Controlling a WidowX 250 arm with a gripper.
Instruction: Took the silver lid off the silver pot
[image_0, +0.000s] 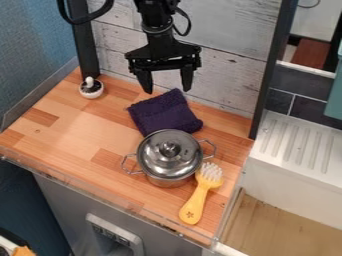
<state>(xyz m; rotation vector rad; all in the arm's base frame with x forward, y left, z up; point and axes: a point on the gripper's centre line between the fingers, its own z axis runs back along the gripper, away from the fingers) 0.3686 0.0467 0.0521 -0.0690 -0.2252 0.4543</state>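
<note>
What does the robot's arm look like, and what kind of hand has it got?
The arm is black, with chunky joints and black cables that curve out in loops. Its hand is black too: a wide, blocky bar with two stubby fingers that get narrower at the tips.

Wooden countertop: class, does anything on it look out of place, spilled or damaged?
Nothing looks spilled or damaged. The lid sits on the silver pot. At most, the yellow brush seems casually left, lying bristles up close beside the pot, and the dark purple cloth looks a little rumpled.
</note>
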